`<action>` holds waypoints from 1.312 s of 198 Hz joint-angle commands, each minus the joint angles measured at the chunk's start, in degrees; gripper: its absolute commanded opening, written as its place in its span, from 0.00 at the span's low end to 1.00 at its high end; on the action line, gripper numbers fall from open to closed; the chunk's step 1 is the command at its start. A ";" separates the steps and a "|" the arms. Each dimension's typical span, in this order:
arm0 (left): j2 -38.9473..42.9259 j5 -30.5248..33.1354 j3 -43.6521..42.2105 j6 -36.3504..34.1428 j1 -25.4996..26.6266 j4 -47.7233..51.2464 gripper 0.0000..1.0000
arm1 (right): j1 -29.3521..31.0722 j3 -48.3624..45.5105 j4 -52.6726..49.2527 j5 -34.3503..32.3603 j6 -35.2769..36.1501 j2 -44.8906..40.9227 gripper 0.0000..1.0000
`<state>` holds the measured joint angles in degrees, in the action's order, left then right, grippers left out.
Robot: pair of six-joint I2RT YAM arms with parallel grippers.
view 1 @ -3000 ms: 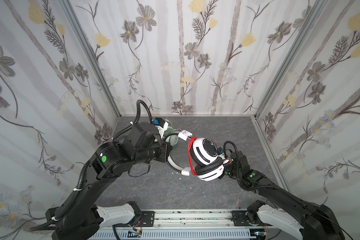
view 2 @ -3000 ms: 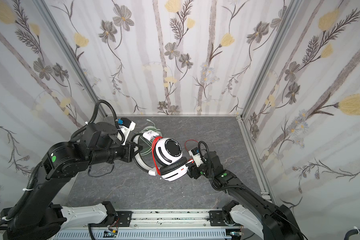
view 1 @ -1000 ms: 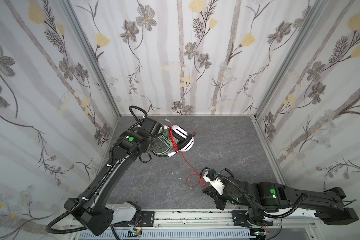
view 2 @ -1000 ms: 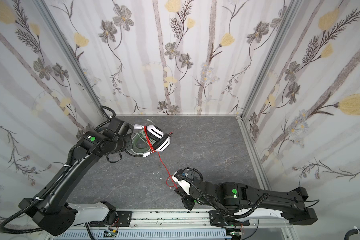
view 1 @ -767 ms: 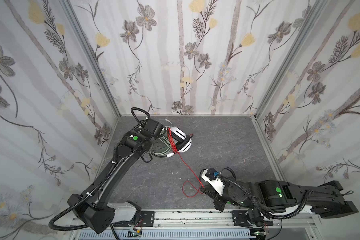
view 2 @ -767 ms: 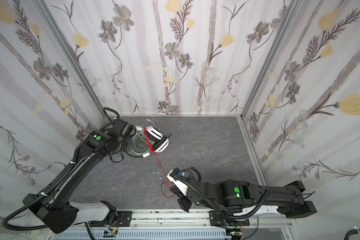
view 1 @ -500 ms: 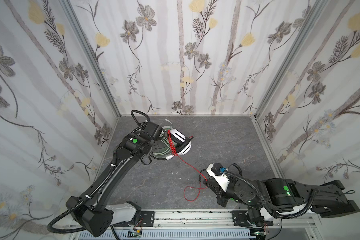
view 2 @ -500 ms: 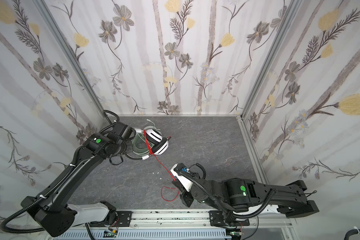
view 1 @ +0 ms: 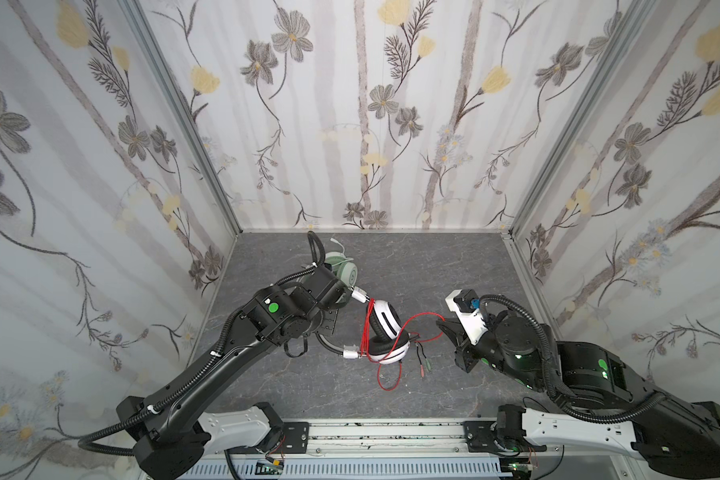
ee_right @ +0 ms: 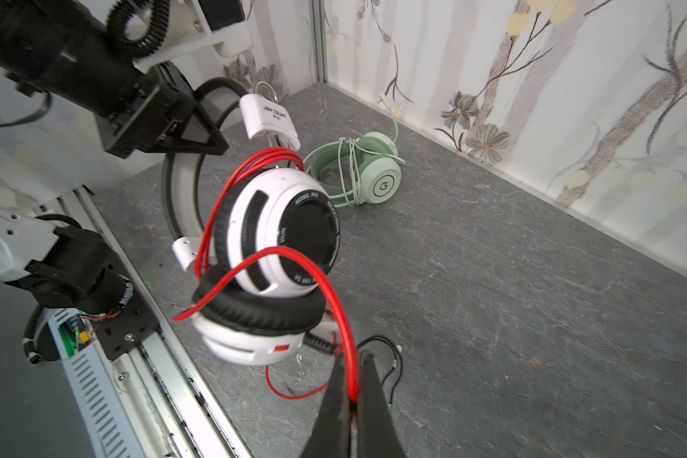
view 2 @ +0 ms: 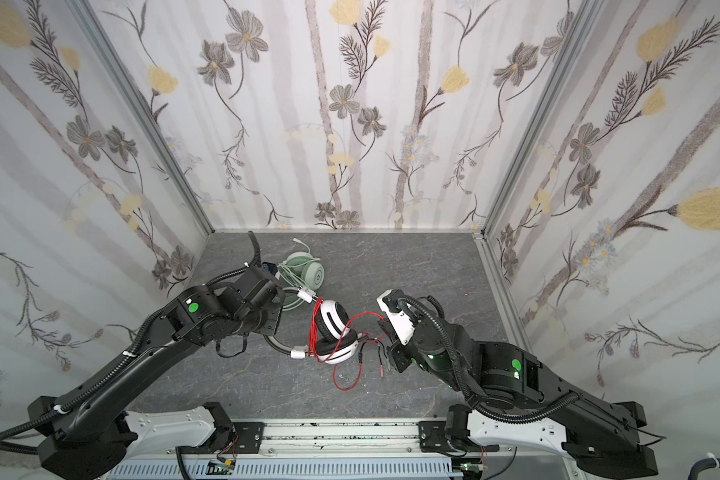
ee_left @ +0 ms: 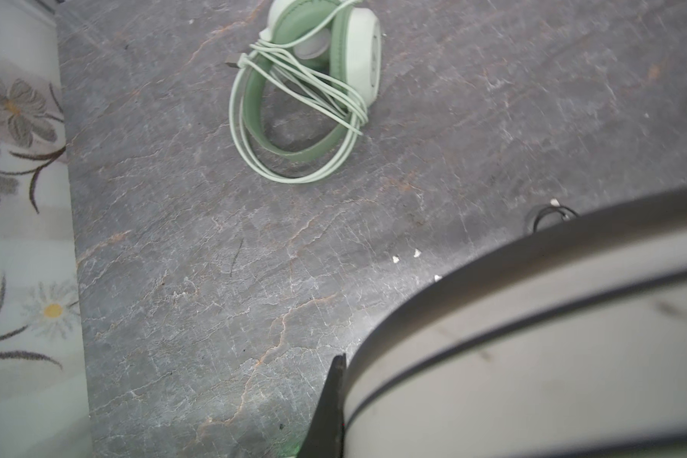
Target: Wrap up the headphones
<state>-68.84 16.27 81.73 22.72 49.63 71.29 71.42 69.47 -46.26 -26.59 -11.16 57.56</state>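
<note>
The white-and-black headphones (view 1: pixel 385 328) (view 2: pixel 333 328) hang above the middle of the floor. My left gripper (ee_right: pixel 205 148) is shut on their headband (ee_left: pixel 532 337). The thin red cord (ee_right: pixel 334 293) is wound several times round the cups, and a loop of it arcs over to my right gripper (view 1: pixel 443 324) (ee_right: pixel 352 357), which is shut on it. A slack red loop and the black plugs (view 1: pixel 422 365) dangle below. The mint-green headphones (view 1: pixel 344 270) (ee_left: pixel 357 55) lie on the floor at the back left. Their pale cord (ee_left: pixel 294 83) is wrapped round them.
The grey stone-look floor (view 1: pixel 391 266) is closed in by flowered walls on three sides. A metal rail (view 1: pixel 383 432) with both arm bases runs along the front. The left arm's wrist hangs partly over the green headset in both top views.
The left arm has carried the white headphones from beside the green ones toward the front middle. My right gripper has risen and moved right with the red cord.
</note>
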 commanded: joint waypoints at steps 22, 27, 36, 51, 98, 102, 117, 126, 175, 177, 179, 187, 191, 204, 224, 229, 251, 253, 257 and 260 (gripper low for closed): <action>0.15 -6.86 -3.40 -1.67 8.13 -3.23 0.00 | -5.94 0.71 -2.16 -3.95 7.36 5.12 0.00; 0.11 -6.79 -3.60 -1.56 9.21 -3.37 0.00 | -6.89 0.76 -1.75 -3.32 7.86 5.74 0.00; -0.19 -6.78 -3.77 -1.45 11.08 -3.47 0.00 | -8.35 0.91 -0.71 -1.73 8.74 6.67 0.00; -0.25 -6.43 -3.52 -1.19 13.58 -3.65 0.00 | -10.90 0.80 1.28 1.14 9.98 8.09 0.00; 0.64 -9.04 -4.52 -0.66 16.39 -4.57 0.00 | -17.94 0.40 8.55 10.65 12.34 11.50 0.00; 0.56 -9.14 -4.68 -0.59 16.53 -4.58 0.00 | -18.08 0.70 8.87 11.00 12.43 11.78 0.00; -0.01 -9.11 -4.98 -0.40 16.61 -4.08 0.00 | -18.24 2.31 9.48 11.98 12.65 13.12 0.00; -0.48 -9.07 -5.00 -0.40 16.86 -3.65 0.00 | -18.24 3.06 9.72 12.29 12.83 13.81 0.00; 1.25 -8.79 -4.05 -0.65 17.34 -4.61 0.00 | -22.06 -1.61 13.39 18.43 12.68 15.18 0.02; 1.43 -8.91 -3.98 -0.66 17.28 -4.65 0.00 | -22.23 -2.21 13.72 18.95 12.66 15.10 0.02; 1.60 -9.00 -3.94 -0.70 17.33 -4.79 0.00 | -22.49 -2.58 14.13 19.65 12.59 15.01 0.02; 2.39 -9.42 -3.71 -0.83 17.32 -5.15 0.00 | -23.17 -4.56 15.48 22.10 12.12 14.62 0.02; 2.82 -9.69 -3.53 -0.91 17.32 -5.30 0.00 | -23.46 -5.52 16.21 23.50 11.85 14.45 0.03; 4.39 -10.47 -3.01 -0.96 17.19 -5.90 0.00 | -23.52 -8.64 18.65 28.58 11.17 13.75 0.06; 6.69 -10.52 -1.55 -0.34 16.82 -6.54 0.00 | -23.52 -13.55 21.91 33.47 9.45 11.93 0.14; 7.06 -10.48 -1.05 -0.08 16.53 -6.57 0.00 | -23.52 -14.73 22.75 34.06 8.89 11.20 0.17; 8.34 -10.76 1.14 0.40 15.33 -6.48 0.00 | -23.53 -19.98 25.93 35.57 6.69 7.41 0.37; 8.43 -10.81 1.15 0.40 15.24 -6.46 0.00 | -23.52 -20.45 26.13 35.67 6.53 6.96 0.38; 8.60 -10.78 3.06 0.39 15.03 -6.46 0.00 | -25.06 -21.42 26.45 35.77 6.23 6.16 0.40; 8.70 -10.82 3.53 0.39 14.86 -6.51 0.00 | -25.31 -22.03 26.67 35.87 6.02 5.63 0.40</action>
<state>-61.04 6.66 82.00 21.87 65.43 67.88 47.92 51.00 -26.55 5.63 -2.42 66.32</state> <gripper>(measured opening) 0.069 0.368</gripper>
